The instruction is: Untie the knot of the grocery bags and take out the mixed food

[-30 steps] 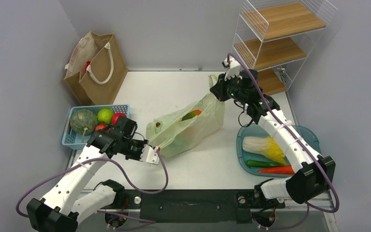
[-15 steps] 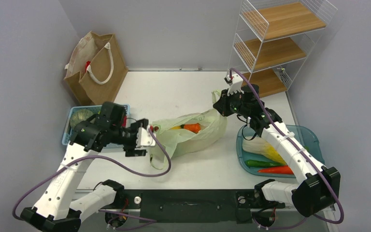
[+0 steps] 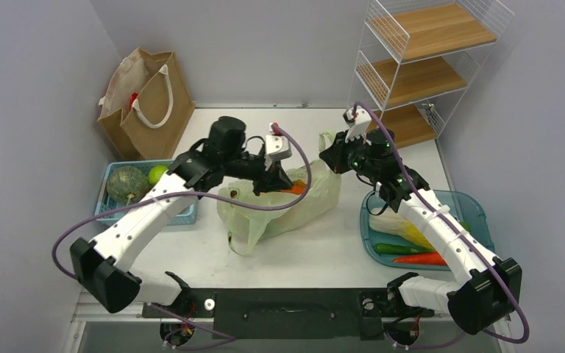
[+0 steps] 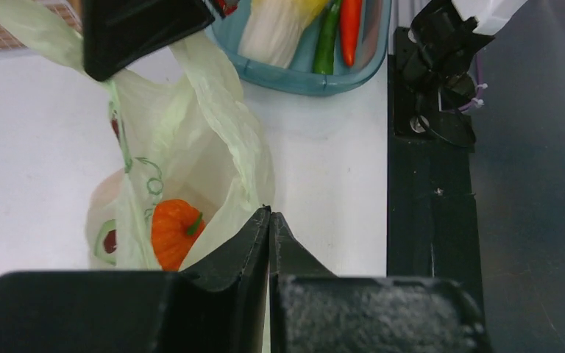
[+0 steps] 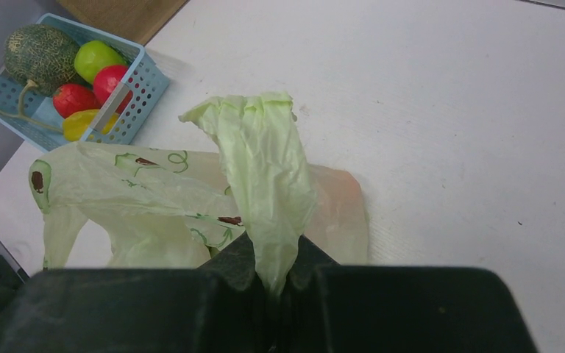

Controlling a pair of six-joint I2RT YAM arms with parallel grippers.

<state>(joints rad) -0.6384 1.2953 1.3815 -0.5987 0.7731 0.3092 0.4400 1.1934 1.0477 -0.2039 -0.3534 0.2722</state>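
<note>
Green plastic bag [image 5: 154, 198] — handle pinched by right hand [image 5: 268, 272], left hand [image 4: 269, 220] closed; basket [image 5: 143, 99] nearby.

The place is looking like a robotics lab test cell. Plain grey walls [image 3: 29, 110] are boxing in a white table [image 3: 228, 140] on three sides. Two white robot arms, the left arm [image 3: 140, 220] and the right arm [image 3: 434, 213], are sitting bolted to a black mounting plate [image 3: 294, 301] along the table's near edge, with purple cables [image 3: 54, 246] looping from them. Groceries are lying about like staged props: a brown burlap bag [image 3: 151, 118] at the far left corner, a blue basket [image 3: 185, 215] holding fruit [image 3: 160, 174] at the left edge, a teal tray [image 3: 471, 206] of vegetables [image 3: 404, 224] at the right edge, and a pale green plastic bag [image 3: 316, 195] mid-table. A wire shelf [image 3: 427, 51] with wooden boards is standing at the far right corner.
</note>
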